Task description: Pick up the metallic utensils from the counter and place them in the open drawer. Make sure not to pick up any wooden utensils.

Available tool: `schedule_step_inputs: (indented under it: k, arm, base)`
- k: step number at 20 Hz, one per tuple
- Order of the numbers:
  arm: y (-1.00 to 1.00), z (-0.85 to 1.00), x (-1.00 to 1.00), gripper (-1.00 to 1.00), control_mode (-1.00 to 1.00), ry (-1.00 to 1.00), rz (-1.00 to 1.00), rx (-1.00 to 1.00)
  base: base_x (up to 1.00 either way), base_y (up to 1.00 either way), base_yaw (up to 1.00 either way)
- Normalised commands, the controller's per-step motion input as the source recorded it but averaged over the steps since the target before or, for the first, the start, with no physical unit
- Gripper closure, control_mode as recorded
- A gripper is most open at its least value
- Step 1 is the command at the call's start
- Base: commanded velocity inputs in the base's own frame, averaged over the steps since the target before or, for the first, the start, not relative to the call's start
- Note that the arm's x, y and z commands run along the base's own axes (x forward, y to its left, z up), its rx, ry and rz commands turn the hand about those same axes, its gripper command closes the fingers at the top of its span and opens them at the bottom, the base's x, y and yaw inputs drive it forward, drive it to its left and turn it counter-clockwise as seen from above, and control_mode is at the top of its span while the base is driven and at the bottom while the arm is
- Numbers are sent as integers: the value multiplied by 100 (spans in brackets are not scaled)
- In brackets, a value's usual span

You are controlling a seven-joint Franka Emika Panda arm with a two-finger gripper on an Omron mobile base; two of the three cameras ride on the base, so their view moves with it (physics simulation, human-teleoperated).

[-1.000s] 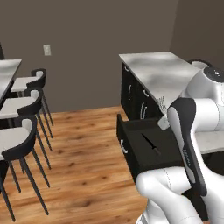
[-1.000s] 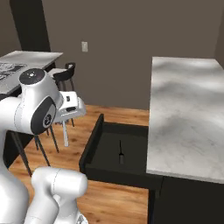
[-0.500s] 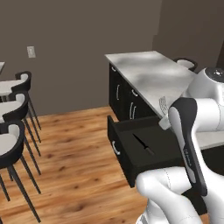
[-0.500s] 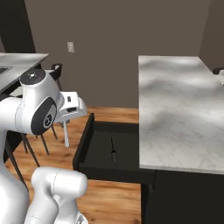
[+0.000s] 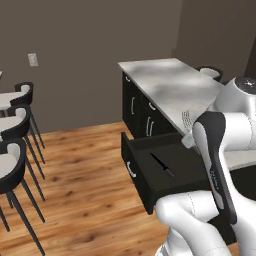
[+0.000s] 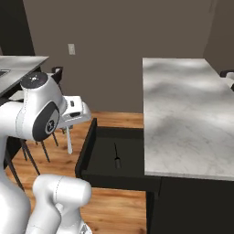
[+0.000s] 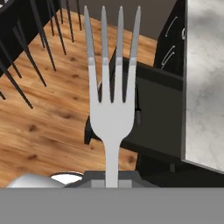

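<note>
Tool [image 7: 112,177] with fork [image 7: 112,105], nearer the open drawer [image 6: 98,157] than before.

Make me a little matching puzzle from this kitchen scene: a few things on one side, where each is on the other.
Things:
1. fork
2. black knife
3. open drawer
4. bar stools

Places:
A. lying inside the drawer
B. standing on the wooden floor, away from the counter
C. held in the shut end effector, tines pointing away from it
D. pulled out from under the marbled counter

Pairs: 1-C, 2-A, 3-D, 4-B
</note>
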Motion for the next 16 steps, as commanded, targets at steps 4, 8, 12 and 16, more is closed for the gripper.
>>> schedule_step_inputs:
  k: [4, 8, 12, 16]
  arm:
    - [0, -20, 24, 100, -100, 16, -1, 0]
    - [-4, -26, 47, 100, -100, 19, 0, 1]
    - [-10, -29, 66, 100, -100, 22, 0, 2]
    - [-13, -36, 52, 100, -100, 25, 0, 1]
  base:
    - [0, 0, 0]
    - [0, 0, 0]
    - [0, 0, 0]
    - [0, 0, 0]
